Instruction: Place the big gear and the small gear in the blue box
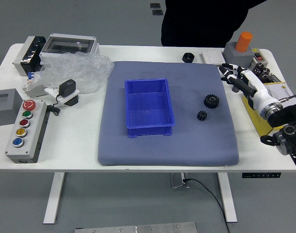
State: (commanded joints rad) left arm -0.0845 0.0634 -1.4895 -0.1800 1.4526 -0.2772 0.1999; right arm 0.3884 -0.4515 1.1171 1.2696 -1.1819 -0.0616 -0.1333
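Note:
My right hand (231, 76) is over the table's right part, to the right of and behind the gears, its fingers extended and holding nothing. The big gear (211, 101), black and toothed, lies on the right part of the grey-blue mat. Just in front of it and slightly left is the small gear (201, 115), also black, lying apart from it. The blue box (148, 129) stands on the middle of the mat, open at the top, with nothing visible inside. My left arm is out of view.
A black round part (188, 58) and a white pad (213, 57) lie behind the mat. An orange cylinder (243, 41) and yellow box (258, 121) are at the right. A button panel (27, 131) and plastic wrap (77, 70) are left. A person in black stands at the far side.

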